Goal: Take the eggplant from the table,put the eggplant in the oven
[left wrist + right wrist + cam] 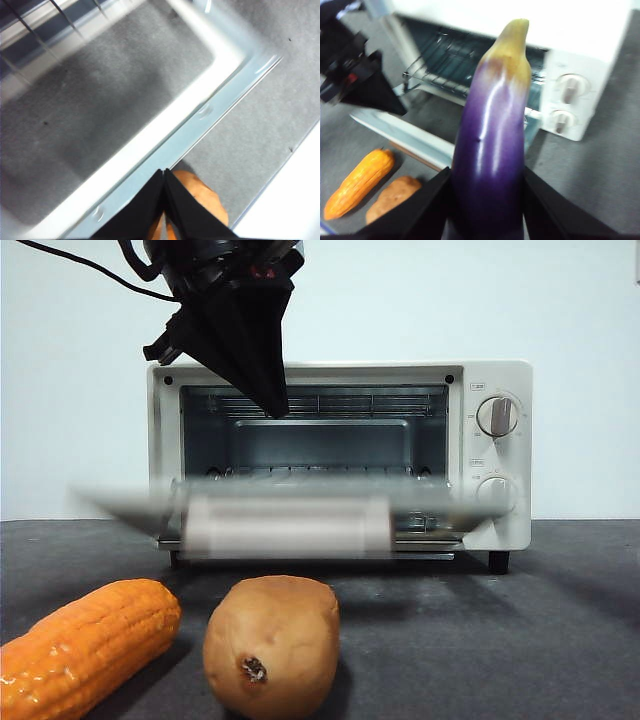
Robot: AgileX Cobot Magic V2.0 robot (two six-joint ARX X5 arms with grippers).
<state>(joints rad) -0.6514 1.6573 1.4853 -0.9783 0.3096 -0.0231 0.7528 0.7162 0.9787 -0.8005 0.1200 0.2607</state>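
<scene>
My right gripper (487, 175) is shut on the glossy purple eggplant (490, 135), which stands between its jaws with the yellowish stem end pointing toward the oven (580, 40). This arm is out of the front view. The cream oven (500, 380) stands at the back of the table (560, 640), its cavity showing. Its door (290, 515) hangs nearly level and is motion-blurred. My left gripper (272, 405) comes from above, shut, in front of the cavity's upper left. In the left wrist view its jaws (164, 172) meet over the door's frame (165, 145).
An orange corn cob (85, 645) and a tan pear (272, 645) lie at the table's front, just before the door. The wire rack (445, 65) sits inside the oven. Two knobs (497, 416) are on the oven's right panel.
</scene>
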